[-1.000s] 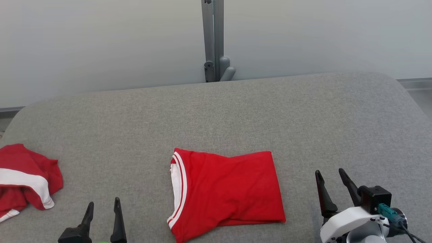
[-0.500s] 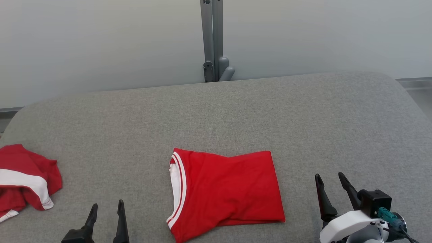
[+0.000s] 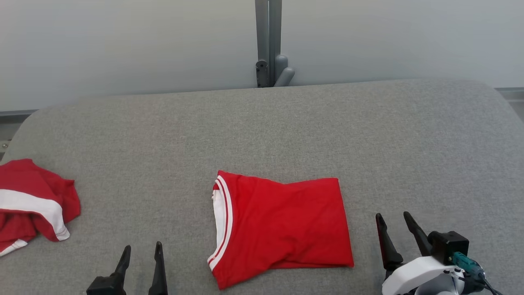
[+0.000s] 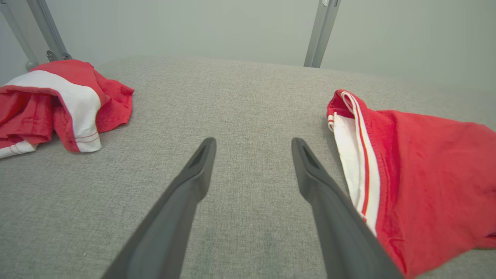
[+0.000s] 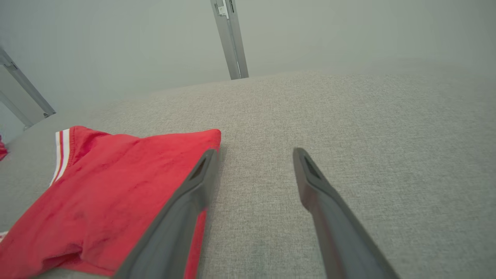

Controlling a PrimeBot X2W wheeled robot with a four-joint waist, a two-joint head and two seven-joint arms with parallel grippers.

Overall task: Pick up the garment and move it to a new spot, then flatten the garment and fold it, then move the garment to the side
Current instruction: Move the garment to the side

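A red garment with white trim [image 3: 282, 227] lies loosely folded into an uneven shape near the front middle of the grey padded table [image 3: 286, 131]. In the left wrist view the folded garment [image 4: 418, 174] is to the right of my fingers; in the right wrist view the same garment [image 5: 116, 193] is to their left. My left gripper [image 3: 142, 250] hovers open over bare table left of it, holding nothing. My right gripper [image 3: 394, 217] stands open just right of the garment, also holding nothing.
A second red and white garment [image 3: 32, 205] lies crumpled at the table's left edge, and this crumpled garment [image 4: 58, 100] shows in the left wrist view too. A grey metal post [image 3: 268, 41] rises behind the table against a pale wall.
The head camera has shifted, so the whole scene sits a little to the right and higher. Both grippers stay open and low at the front.
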